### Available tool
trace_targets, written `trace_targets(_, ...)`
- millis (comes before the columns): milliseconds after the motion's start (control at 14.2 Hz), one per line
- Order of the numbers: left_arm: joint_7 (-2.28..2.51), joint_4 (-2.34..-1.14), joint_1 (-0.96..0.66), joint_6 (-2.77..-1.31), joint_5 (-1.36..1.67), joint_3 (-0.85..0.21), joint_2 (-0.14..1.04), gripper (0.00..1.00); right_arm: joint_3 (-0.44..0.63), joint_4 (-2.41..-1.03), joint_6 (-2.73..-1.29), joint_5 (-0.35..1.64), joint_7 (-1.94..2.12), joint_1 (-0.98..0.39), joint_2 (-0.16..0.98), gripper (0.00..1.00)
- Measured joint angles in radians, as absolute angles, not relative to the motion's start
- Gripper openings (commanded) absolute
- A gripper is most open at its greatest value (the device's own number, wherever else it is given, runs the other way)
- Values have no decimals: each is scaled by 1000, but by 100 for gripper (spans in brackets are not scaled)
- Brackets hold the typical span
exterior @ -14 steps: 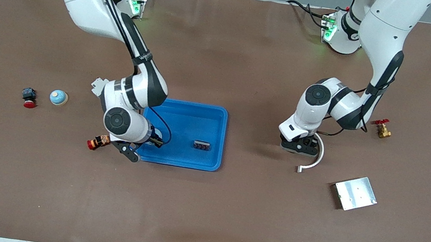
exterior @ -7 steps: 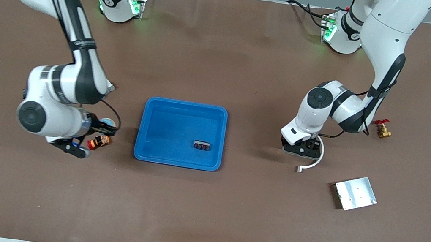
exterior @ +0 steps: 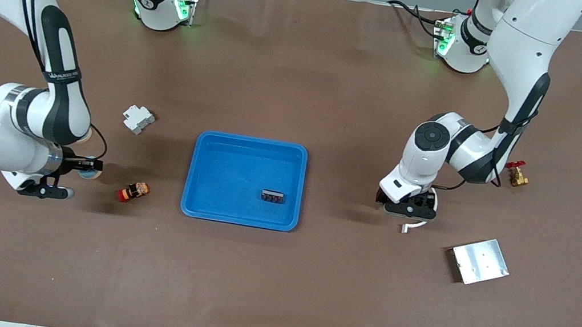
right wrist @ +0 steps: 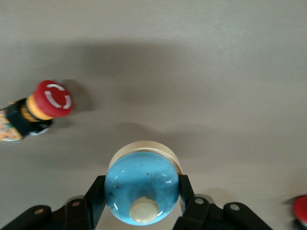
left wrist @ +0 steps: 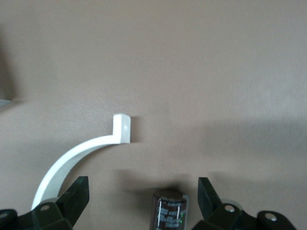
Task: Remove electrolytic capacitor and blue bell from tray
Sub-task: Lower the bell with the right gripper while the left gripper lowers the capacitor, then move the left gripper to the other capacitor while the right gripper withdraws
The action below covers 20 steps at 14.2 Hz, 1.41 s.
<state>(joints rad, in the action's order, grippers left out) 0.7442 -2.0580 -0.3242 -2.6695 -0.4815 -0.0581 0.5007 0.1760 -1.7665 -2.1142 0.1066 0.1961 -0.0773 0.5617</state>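
Right gripper (right wrist: 142, 211) closed on bell (right wrist: 142, 187), black fingers (right wrist: 93, 199) pressed against both sides of the glossy blue dome with cream button and cream rim; held over bare tabletop toward the right arm's end from the blue tray (exterior: 197, 172); red-capped push button (right wrist: 36, 108) lying on its side between bell and tray.

Left gripper (left wrist: 142, 203) spread wide, nothing gripped, low over the table toward the left arm's end from the tray; capacitor (left wrist: 170, 211), a dark cylinder with printed sleeve, standing between the fingers (left wrist: 76, 196) and touching neither; curved white plastic strip (left wrist: 76, 155) with an upturned end just beside it.

Tray: smooth blue plastic, rounded corners, raised rim; small black block (exterior: 273, 196) inside.

Against half a second ago: right gripper shifted farther from the tray, bell still in its grip; white moulded clip (exterior: 137, 118) uncovered; left gripper slightly shifted over the strip.
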Motion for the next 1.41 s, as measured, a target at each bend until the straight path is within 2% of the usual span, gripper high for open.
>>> trace_targets(352,929,-1866,-340,-2400,-245,-126,491,100,173,-1775,-2176,107,154,-109,568,10)
trace_targets(493,1098,-1809,-350,-2351,-183,-135,490,100,173,-1777,-2194,107,123,-135,585,15)
trace_targets(634,1297,-1766,-373,-2333,-157,-141,496,100,173,-1778,-2200,106,118,-146,605,28)
trace_targets(705,1396,-1741,-391,-2314,-155,-142,506,100,173,-1778,-2201,106,118,-146,616,39)
trace_targets(775,1492,-1712,-407,-2299,-152,-142,521,100,174,-1778,-2203,105,118,-146,623,63)
trace_targets(846,1607,-1677,-423,-2291,-151,-142,544,100,175,-1778,-2204,105,118,-146,627,100)
trace_targets(1127,1880,-1542,-476,-2274,-153,-140,649,100,182,-1777,-2201,104,116,-143,628,100)
trace_targets(1409,1944,-1494,-516,-2238,-153,-134,684,100,185,-1763,-2170,104,109,-141,593,100)
